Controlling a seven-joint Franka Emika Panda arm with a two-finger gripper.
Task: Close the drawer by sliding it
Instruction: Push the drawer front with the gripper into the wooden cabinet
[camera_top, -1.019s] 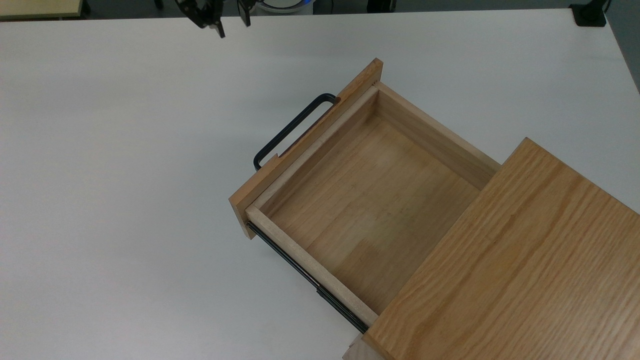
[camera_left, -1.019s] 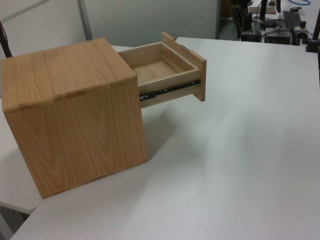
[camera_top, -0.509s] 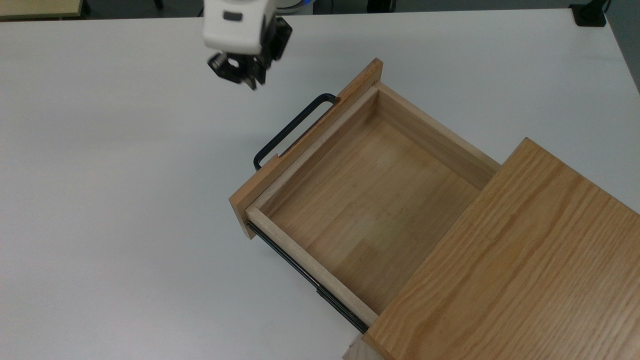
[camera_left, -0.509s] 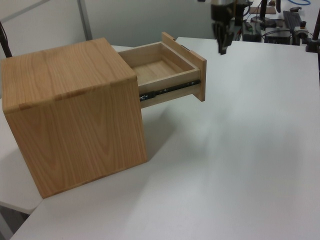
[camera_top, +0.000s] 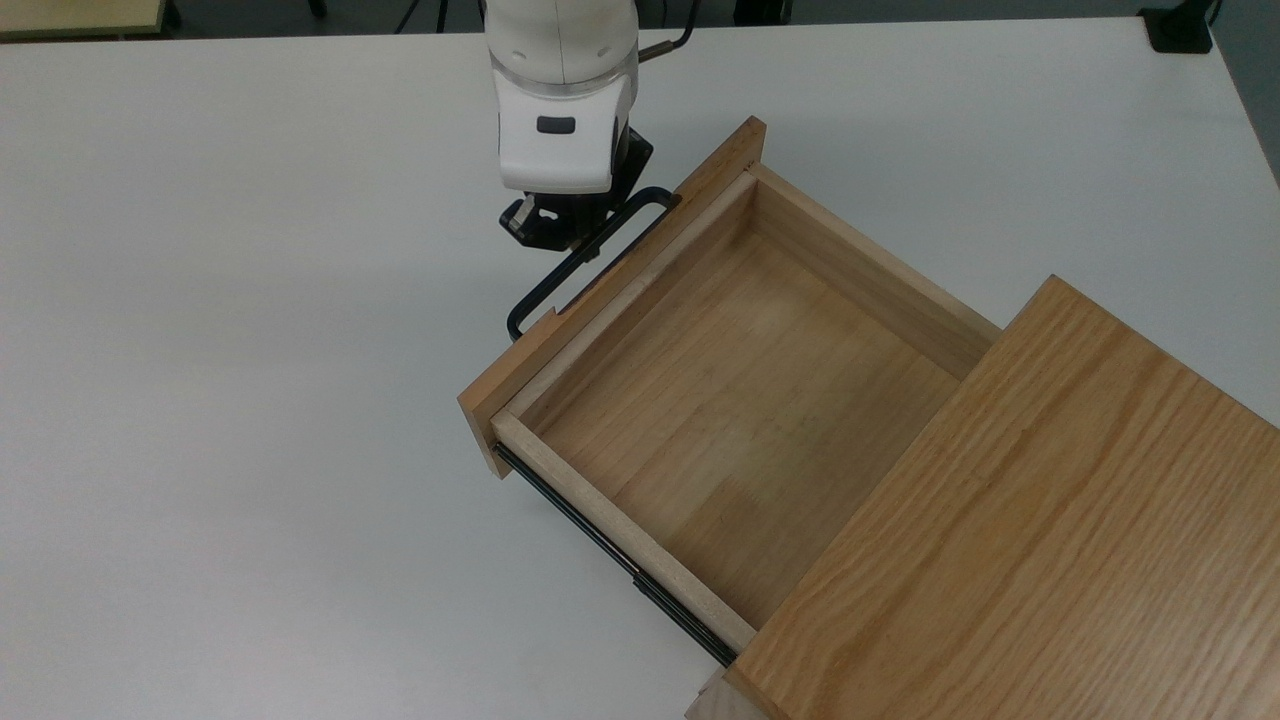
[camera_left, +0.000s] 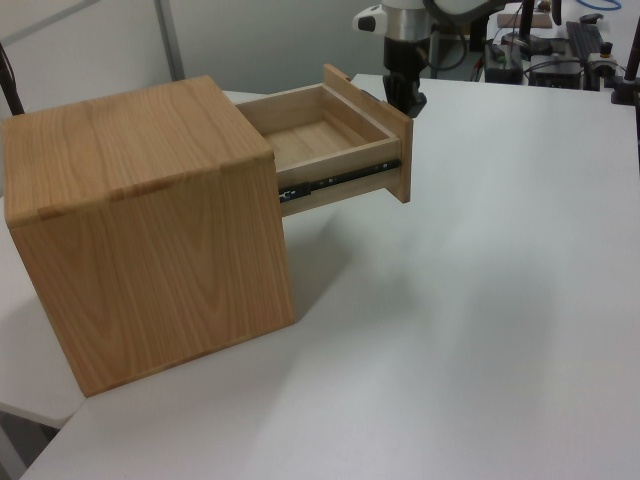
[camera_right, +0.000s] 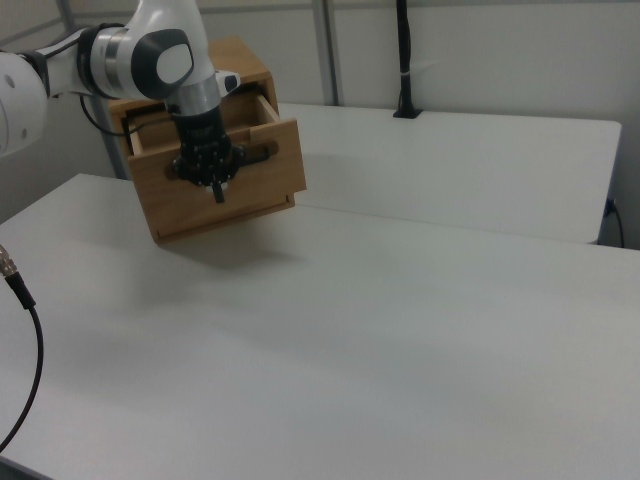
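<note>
Drawer (camera_top: 720, 400) pulled well out of the cabinet (camera_top: 1020, 540) on the white table (camera_top: 250, 400), empty.
The top view shows its bare light-wood floor, black side rail and black bar handle (camera_top: 560, 275); the right view shows the flat front panel instead. The gripper (camera_top: 555, 225) hangs just beside the handle's far end; whether it is clenched I cannot tell. No writing is readable.

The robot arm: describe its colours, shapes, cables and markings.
The arm has glossy white rounded shells with grey joint caps. Its wrist housing is white with a small dark oval mark. The gripper is black. A thin dark cable runs beside the wrist.
</note>
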